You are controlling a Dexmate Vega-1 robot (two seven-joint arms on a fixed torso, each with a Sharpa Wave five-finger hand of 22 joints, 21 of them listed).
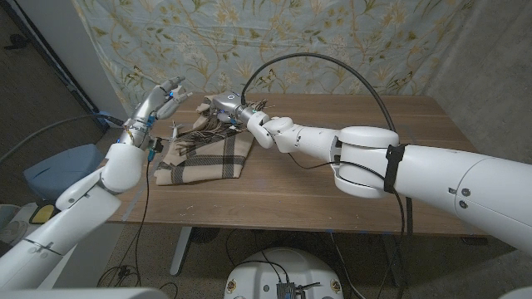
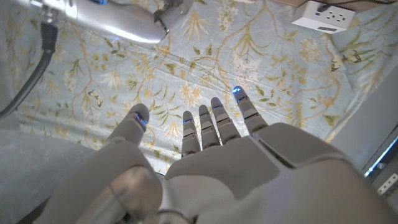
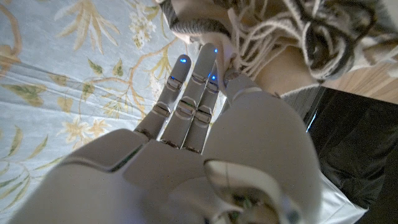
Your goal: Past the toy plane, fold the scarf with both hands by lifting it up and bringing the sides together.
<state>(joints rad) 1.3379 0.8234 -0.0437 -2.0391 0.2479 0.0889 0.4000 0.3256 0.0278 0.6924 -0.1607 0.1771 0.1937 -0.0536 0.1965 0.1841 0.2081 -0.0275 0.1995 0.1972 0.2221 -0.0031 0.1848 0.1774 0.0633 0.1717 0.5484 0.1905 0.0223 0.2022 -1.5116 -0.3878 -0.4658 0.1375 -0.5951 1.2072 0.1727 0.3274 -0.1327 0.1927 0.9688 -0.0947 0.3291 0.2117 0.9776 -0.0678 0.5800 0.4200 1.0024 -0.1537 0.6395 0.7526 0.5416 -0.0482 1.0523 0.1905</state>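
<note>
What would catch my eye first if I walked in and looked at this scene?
Probably the big white right arm sweeping across the wooden table, its right hand at the fringed far end of a plaid scarf lying in a heap on the table's left part. Next, the left hand, raised with fingers spread beside the scarf, against a floral curtain hanging behind the table.

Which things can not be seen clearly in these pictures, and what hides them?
- Far edge of the scarf, head view: covered by the right hand.
- Whether the right hand grips the scarf's fringe, right wrist view: its own fingers hide the contact.
- Toy plane: cannot be told apart anywhere.
- Left hand is raised, fingers spread, holding nothing.
</note>
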